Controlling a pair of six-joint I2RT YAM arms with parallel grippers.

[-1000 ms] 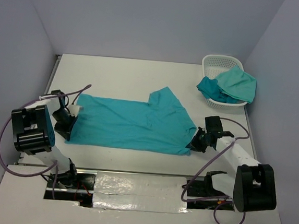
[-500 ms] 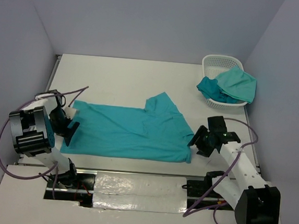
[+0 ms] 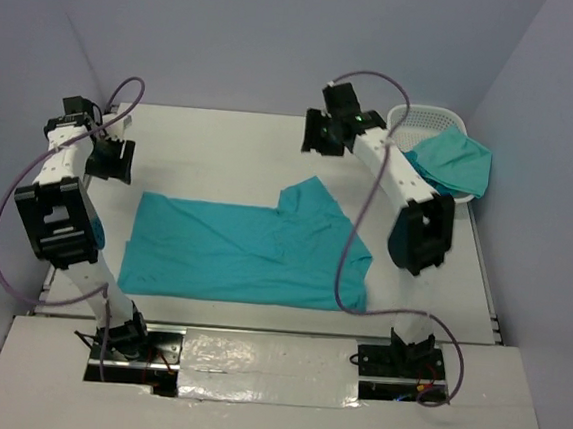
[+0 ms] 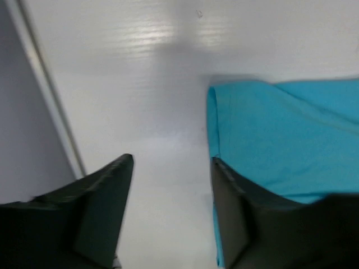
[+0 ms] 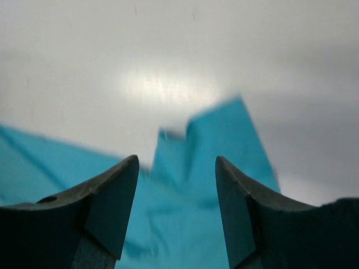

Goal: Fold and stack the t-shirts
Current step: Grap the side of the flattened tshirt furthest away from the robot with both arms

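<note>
T-shirts, teal cloth, three on view; entries run outward from my fingers.

Item 1, left gripper [image 4: 173,168]: jaws parted, nothing between them. Raised over bare table [image 4: 140,84] near its far left edge.

Item 2, right gripper [image 5: 176,165]: jaws parted, likewise empty. Raised over the far middle of the table, just left of the white lattice basket [image 3: 421,114].

Item 3, spread t-shirt [image 3: 243,256]: lying flat on the table's near half, one sleeve pointing to the far side. Apart from both grippers; in my left wrist view its corner shows just right of the fingers.

Item 4, basket contents, far right corner: a darker t-shirt [image 3: 401,169], bunched, and a greener t-shirt [image 3: 460,159] draped over the right rim.
</note>
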